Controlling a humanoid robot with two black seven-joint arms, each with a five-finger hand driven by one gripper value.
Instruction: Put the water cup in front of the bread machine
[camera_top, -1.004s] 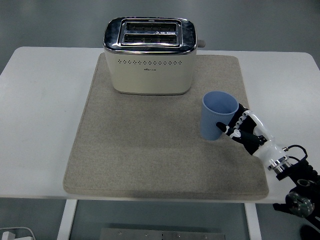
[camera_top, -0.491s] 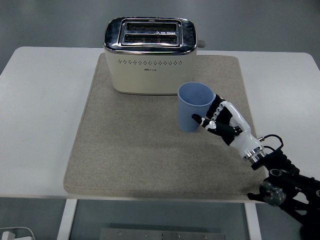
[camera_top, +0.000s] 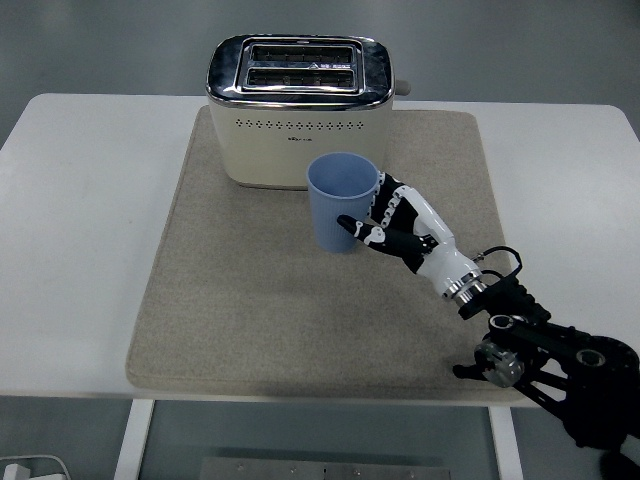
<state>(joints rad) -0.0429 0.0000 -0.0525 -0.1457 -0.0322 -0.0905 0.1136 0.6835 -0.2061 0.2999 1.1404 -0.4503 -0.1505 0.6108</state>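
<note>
One view: head view, looking forward and down over the table.
Table: white, wide, with its near edge low in the picture and grey floor beyond its far edge.
Mat: beige and rectangular, covering the middle of the table; it carries the bread machine and lies under the cup.
Bread machine: cream body with a shiny chrome top and two slots, standing upright at the far middle of the mat; a small lever sticks out on its right end.
Water cup: light blue, upright, mouth open upward, empty as far as the inside shows. It sits just in front of the bread machine's front face, toward that face's right half; its rim overlaps the machine's lower edge in the picture. Whether its base touches the mat or hangs just above it cannot be told.
Right hand: black and white, coming in from the lower right on a black arm with cabling at the wrist.
Fingers: curled around the cup's right side, the thumb across the lower front and the others behind, gripping the cup.
Left arm: nowhere in the picture.
</note>
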